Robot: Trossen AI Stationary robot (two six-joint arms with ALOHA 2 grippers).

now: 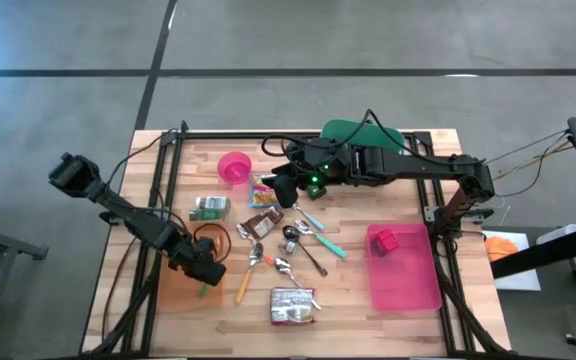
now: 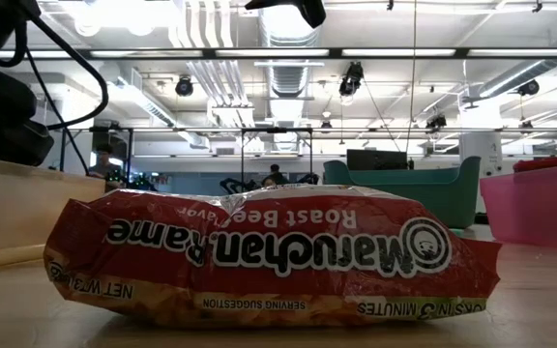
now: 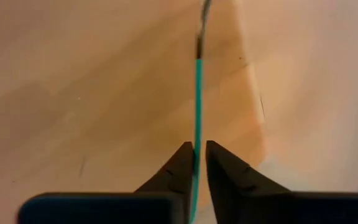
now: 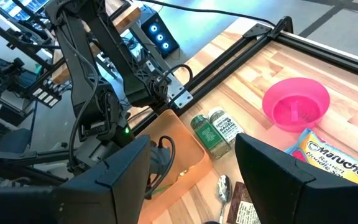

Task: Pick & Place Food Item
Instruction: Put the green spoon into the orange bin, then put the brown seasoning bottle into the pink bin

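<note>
left gripper point(image 3: 196, 163) clamps green utensil point(image 3: 198, 99) over orange bin point(image 1: 181, 285), likely to drop; right gripper point(image 4: 192, 171) apart, near ramen point(image 1: 265, 192).

Table point(image 1: 388, 320) – pale wood planks, matt; ramen packet point(image 2: 269, 253) – glossy crinkled plastic; pink bowl point(image 4: 295, 103) – smooth plastic.

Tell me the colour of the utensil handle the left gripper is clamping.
Green handle, pinched by the left gripper over the orange bin; the left wrist view shows it best.
</note>
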